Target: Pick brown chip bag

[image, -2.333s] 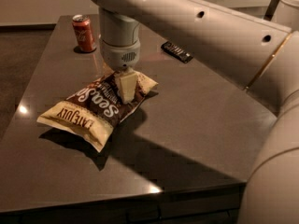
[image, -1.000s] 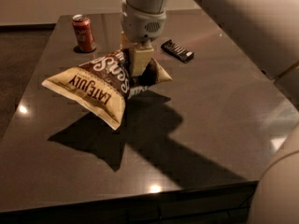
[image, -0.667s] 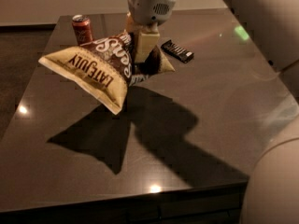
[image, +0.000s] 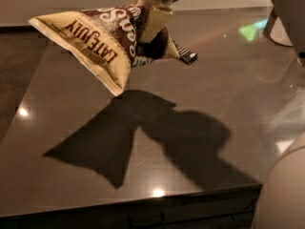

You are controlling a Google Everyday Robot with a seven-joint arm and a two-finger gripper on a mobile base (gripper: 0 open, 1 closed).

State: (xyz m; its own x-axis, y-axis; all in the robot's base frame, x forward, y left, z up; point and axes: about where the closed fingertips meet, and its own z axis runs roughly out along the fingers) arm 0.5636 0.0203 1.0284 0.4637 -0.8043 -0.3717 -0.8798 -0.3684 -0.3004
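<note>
1. Gripper [image: 151, 27] is seen at the top of the camera view, above the far edge of the bench [image: 228, 89] and roughly midway along it. One pale finger is pressed against the dark brown middle of the brown chip bag [image: 95, 37], so the claw is judged to be clamped on the bag.
2. The bag is held in the air at a tilt. Its tan end, printed "LATE JULY", reaches out toward the far left corner, and its lower tip droops toward the near edge. No part of it is seen touching the bench.
3. A broad shadow [image: 143, 137] of bag and arm is cast across the bench toward the near edge, well apart from the bag itself. This supports the judgement that the bag hangs clear of the surface.
4. A small black candy bar [image: 186, 56] is partly seen lying by the far edge, just behind and to the right of the bag; it is not gripped.
5. Grasp and lift are judged complete, so the pick is essentially achieved. Only a secure hold remains to be maintained. Because most of the bag hangs to one side of the claw, slipping is judged the main risk.
</note>
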